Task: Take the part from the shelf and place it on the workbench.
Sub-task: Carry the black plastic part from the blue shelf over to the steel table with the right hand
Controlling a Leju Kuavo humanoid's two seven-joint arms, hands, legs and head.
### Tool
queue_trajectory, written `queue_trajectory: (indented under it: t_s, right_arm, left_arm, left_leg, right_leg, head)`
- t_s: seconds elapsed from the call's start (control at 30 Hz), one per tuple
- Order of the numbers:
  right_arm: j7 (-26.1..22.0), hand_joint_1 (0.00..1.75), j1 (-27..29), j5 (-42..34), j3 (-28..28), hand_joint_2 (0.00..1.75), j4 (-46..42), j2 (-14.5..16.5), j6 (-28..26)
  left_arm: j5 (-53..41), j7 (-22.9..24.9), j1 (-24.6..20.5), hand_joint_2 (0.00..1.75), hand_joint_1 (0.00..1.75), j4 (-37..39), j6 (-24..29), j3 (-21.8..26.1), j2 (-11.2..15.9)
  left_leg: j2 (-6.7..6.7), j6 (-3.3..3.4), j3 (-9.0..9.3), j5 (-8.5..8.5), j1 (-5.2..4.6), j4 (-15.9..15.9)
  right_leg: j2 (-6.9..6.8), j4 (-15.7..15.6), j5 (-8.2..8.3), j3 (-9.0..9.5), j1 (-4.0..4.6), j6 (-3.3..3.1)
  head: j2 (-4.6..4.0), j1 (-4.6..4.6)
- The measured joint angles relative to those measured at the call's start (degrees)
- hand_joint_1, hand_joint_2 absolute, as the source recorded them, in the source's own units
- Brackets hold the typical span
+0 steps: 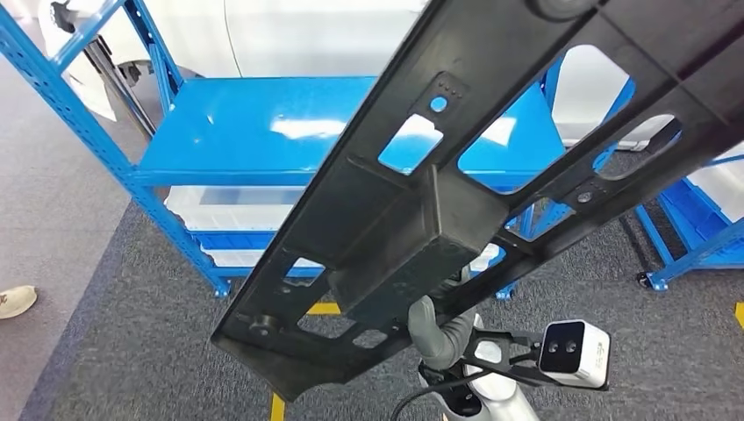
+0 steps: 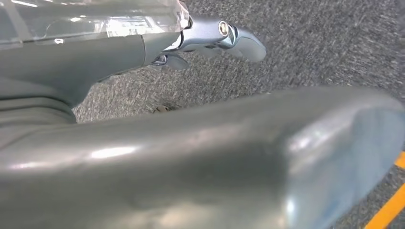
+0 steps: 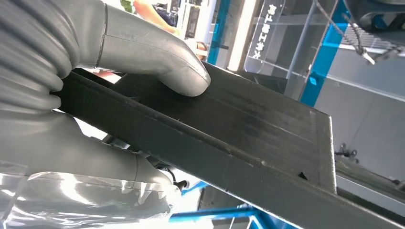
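Right hand [image 1: 439, 329] of mine, seen from the head, grips the long black part [image 1: 456, 189] from below, carried clear of the blue shelf [image 1: 263, 132]; my right wrist shows its thumb [image 3: 162, 57] clamping the part's edge to steady it; my left hand is open and empty.

The part [image 1: 456, 189] looks like matt black plastic, faintly scuffed and grainy. The shelf [image 1: 254, 132] is glossy blue-painted metal that mirrors the lights. The floor [image 1: 132, 351] is rough grey carpet. The right hand [image 3: 95, 71] wears smooth grey rubbery skin, ribbed at the wrist.
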Motion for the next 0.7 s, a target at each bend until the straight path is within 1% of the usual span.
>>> queue_trajectory:
  t_s: [0.03, 0.07, 0.1, 0.13, 0.17, 0.23, 0.27, 0.3, 0.33, 0.37, 0.4, 0.43, 0.47, 0.5, 0.53, 0.6, 0.63, 0.67, 0.7]
  right_arm:
    - [0.0, 1.75, -0.1, -0.1, 0.0, 1.75, 0.0, 0.0, 0.2]
    - [0.0, 1.75, -0.1, -0.2, 0.0, 1.75, 0.0, 0.0, 0.5]
    - [0.0, 1.75, 0.0, -0.3, 0.0, 1.75, 0.0, 0.0, 0.8]
    - [0.0, 1.75, 0.0, -0.4, 0.0, 1.75, 0.0, 0.0, 1.2]
    - [0.0, 1.75, 0.0, -0.6, 0.0, 1.75, 0.0, 0.0, 1.5]
    - [0.0, 1.75, 0.2, -0.9, -0.1, 1.75, 0.0, 0.0, 2.1]
    - [0.0, 1.75, 0.4, -1.0, -0.3, 1.75, 0.0, 0.0, 2.3]
    - [0.0, 1.75, 0.5, -1.1, -0.4, 1.75, 0.0, 0.0, 2.5]
    - [0.0, 1.75, 0.6, -1.2, -0.6, 1.75, 0.0, 0.0, 2.6]
    - [0.0, 1.75, 0.6, -1.2, -0.9, 1.75, 0.0, 0.0, 2.7]
    - [0.0, 1.75, 0.5, -1.1, -1.1, 1.75, -0.1, 0.0, 2.7]
    - [0.0, 1.75, 0.5, -1.0, -1.3, 1.75, -0.2, 0.0, 2.7]
    - [0.0, 1.75, 0.5, -0.7, -1.6, 1.75, -0.4, 0.0, 2.7]
    - [0.0, 1.75, 0.4, -0.5, -1.8, 1.75, -0.5, -0.1, 2.7]
    - [0.0, 1.75, 0.4, -0.1, -2.0, 1.75, -0.7, -0.1, 2.7]
    - [0.0, 1.75, 0.4, 0.4, -2.4, 1.75, -1.1, -0.1, 2.6]
    - [0.0, 1.75, 0.3, 0.6, -2.5, 1.75, -1.2, -0.2, 2.6]
    - [0.0, 1.75, 0.2, 0.7, -2.6, 1.75, -1.4, -0.2, 2.6]
    - [0.0, 1.75, -0.1, 0.8, -2.6, 1.75, -1.6, -0.2, 2.6]
  left_arm:
    - [0.0, 0.0, 0.0, 0.00, 0.00, 0.0, 0.0, 0.0, 0.0]
    - [0.0, 0.0, 0.0, 0.00, 0.00, 0.0, 0.0, 0.0, 0.0]
    - [0.1, 0.0, 0.0, 0.00, 0.00, 0.0, -0.1, 0.0, -0.1]
    - [0.1, 0.0, -0.1, 0.00, 0.00, 0.0, -0.1, 0.0, -0.1]
    - [0.1, 0.1, 0.0, 0.00, 0.00, 0.0, -0.1, 0.0, -0.2]
    - [0.2, 0.3, -0.1, 0.00, 0.00, 0.0, -0.1, 0.0, -0.2]
    - [0.2, 0.4, 0.0, 0.00, 0.00, 0.0, -0.1, 0.0, -0.3]
    - [0.3, 0.5, 0.0, 0.00, 0.00, 0.0, 0.0, 0.0, -0.3]
    - [0.3, 0.5, 0.0, 0.00, 0.00, 0.0, 0.0, 0.0, -0.3]
    - [0.3, 0.7, 0.0, 0.00, 0.00, 0.0, 0.1, 0.0, -0.3]
    - [0.3, 0.9, 0.0, 0.00, 0.00, 0.0, 0.1, 0.0, -0.3]
    - [0.3, 1.1, 0.0, 0.00, 0.00, 0.0, 0.2, 0.0, -0.3]
    - [0.3, 1.4, 0.0, 0.00, 0.00, 0.0, 0.2, 0.0, -0.3]
    - [0.3, 1.5, 0.0, 0.00, 0.00, 0.0, 0.2, 0.0, -0.3]
    - [0.3, 1.7, 0.1, 0.00, 0.00, 0.0, 0.3, 0.0, -0.2]
    - [0.3, 2.1, 0.1, 0.00, 0.00, 0.0, 0.3, 0.0, -0.2]
    - [0.3, 2.2, 0.1, 0.00, 0.00, 0.0, 0.3, 0.0, -0.2]
    - [0.3, 2.3, 0.1, 0.00, 0.00, 0.0, 0.3, 0.0, -0.1]
    - [0.3, 2.4, 0.1, 0.00, 0.00, 0.0, 0.3, 0.0, -0.1]
  left_leg:
    - [0.00, 0.32, -0.10, 0.19, -0.16, 0.0]
    - [0.02, 0.71, -0.09, 0.37, -0.05, -0.4]
    - [0.09, 1.08, -0.05, 0.65, 0.06, -0.8]
    - [0.16, 1.46, -0.06, 0.99, 0.20, -1.2]
    - [0.23, 1.80, -0.12, 1.31, 0.34, -1.6]
    - [0.43, 2.12, -0.59, 1.54, 0.26, -1.5]
    - [0.55, 2.18, -0.79, 1.58, 0.21, -1.4]
    - [0.71, 2.20, -0.94, 1.58, 0.17, -1.3]
    - [0.88, 2.19, -1.06, 1.55, 0.15, -1.1]
    - [1.13, 2.11, -1.13, 1.45, 0.15, -0.8]
    - [1.43, 1.99, -1.18, 1.29, 0.15, -0.5]
    - [1.75, 1.80, -1.26, 1.14, 0.07, -0.2]
    - [2.07, 1.53, -1.39, 0.93, -0.08, 0.2]
    - [2.40, 1.26, -1.51, 0.81, -0.21, 0.5]
    - [2.78, 0.99, -1.60, 0.76, -0.35, 0.6]
    - [3.52, 0.51, -1.60, 0.65, -0.39, 0.7]
    - [3.31, 0.19, -1.70, 0.22, -0.33, 1.1]
    - [2.74, -0.15, -2.20, -0.84, -0.20, 2.4]
    - [2.00, -0.50, -3.24, -2.50, -0.06, 4.9]
  right_leg:
    - [0.01, -0.1, 0.18, 0.00, -0.02, 0.32]
    - [0.00, -0.2, 0.29, -0.01, 0.04, 0.65]
    - [0.03, 0.1, 0.02, -0.18, 0.06, 0.98]
    - [0.08, 1.2, -0.86, -0.73, 0.07, 1.29]
    - [0.13, 3.7, -2.43, -1.85, 0.06, 1.51]
    - [0.20, 11.2, -6.29, -5.32, -0.09, 1.78]
    - [0.20, 14.4, -7.40, -6.83, -0.13, 1.90]
    - [0.19, 16.0, -7.55, -7.60, -0.14, 1.99]
    - [0.15, 15.7, -6.67, -7.42, -0.15, 2.04]
    - [-0.01, 13.0, -4.80, -6.05, -0.17, 2.02]
    - [-0.45, 9.0, -2.83, -4.10, -0.16, 1.92]
    - [-1.45, 5.3, -1.50, -2.27, 0.00, 1.64]
    - [-2.43, 2.4, -0.56, -1.00, 0.10, 1.26]
    - [-3.04, 1.1, -0.43, -0.59, 0.25, 0.87]
    - [-3.26, 1.0, -0.56, -0.74, 0.42, 0.46]
    - [-2.19, 1.0, -0.19, -1.05, 0.38, -0.17]
    - [-1.74, 0.9, -0.02, -1.10, 0.27, -0.50]
    - [-1.27, 0.8, 0.18, -1.15, 0.12, -0.80]
    - [-0.81, 0.7, 0.35, -1.23, -0.01, -1.06]
  head:
    - [0.00, 0.00]
    - [-0.01, 0.00]
    - [-0.01, 0.01]
    - [-0.01, 0.01]
    - [-0.01, 0.01]
    - [-0.01, 0.00]
    - [-0.01, 0.00]
    - [-0.01, 0.00]
    - [-0.01, 0.00]
    - [-0.01, 0.00]
    - [-0.01, 0.00]
    - [-0.01, 0.01]
    - [-0.01, 0.01]
    - [0.00, 0.01]
    - [0.00, 0.01]
    - [0.00, 0.00]
    - [-0.01, 0.00]
    - [-0.01, 0.00]
    - [-0.01, 0.00]
